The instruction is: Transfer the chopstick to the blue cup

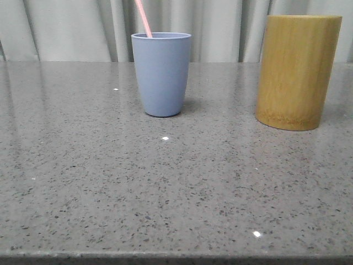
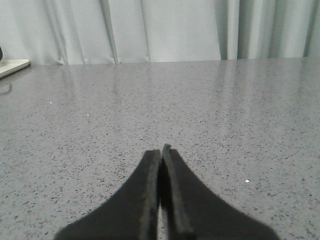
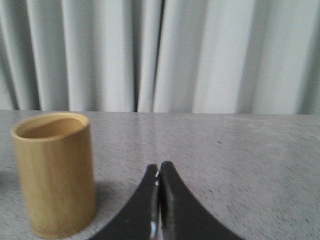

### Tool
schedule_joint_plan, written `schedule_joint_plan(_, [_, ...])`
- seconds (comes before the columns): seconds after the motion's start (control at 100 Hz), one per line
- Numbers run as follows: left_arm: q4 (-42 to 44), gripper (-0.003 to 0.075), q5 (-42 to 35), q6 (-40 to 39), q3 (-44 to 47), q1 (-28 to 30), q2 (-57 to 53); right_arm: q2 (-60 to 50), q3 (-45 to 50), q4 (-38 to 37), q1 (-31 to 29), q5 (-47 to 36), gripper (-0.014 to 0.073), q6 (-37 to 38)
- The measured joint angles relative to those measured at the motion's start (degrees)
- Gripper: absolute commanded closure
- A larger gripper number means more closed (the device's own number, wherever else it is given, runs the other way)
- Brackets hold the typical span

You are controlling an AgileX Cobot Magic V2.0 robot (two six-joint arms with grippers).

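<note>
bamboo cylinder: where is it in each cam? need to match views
Front view: bamboo cylinder stands at the right side of the table, to the right of the blue cup.
Left wrist view: not in this picture.
Right wrist view: bamboo cylinder at the left edge, beside the shut right gripper.
Shared landmark: the pale pleated curtain behind the speckled grey table.

Pale pink chopstick (image 1: 144, 18), matte blue cup (image 1: 161, 74), yellow-brown bamboo cylinder (image 1: 297, 72).
</note>
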Motion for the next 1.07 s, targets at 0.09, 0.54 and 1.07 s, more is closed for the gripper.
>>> schedule_joint_plan(0.09, [0.00,0.0739,0.00,0.00,0.00,0.00,0.00,-2.61,3.89,0.00,-1.51,-0.97,0.0655,0.00])
schedule_joint_plan(0.54, [0.00,0.0739,-0.12,0.00,0.00,0.00,0.00,-6.92,11.92,0.48,-2.07,-1.46,0.0655,0.00])
schedule_joint_plan(1.07, [0.00,0.0739,-0.12,0.00,0.00,0.00,0.00,-6.96,11.92,0.56,-2.07,-1.23,0.0655,0.00])
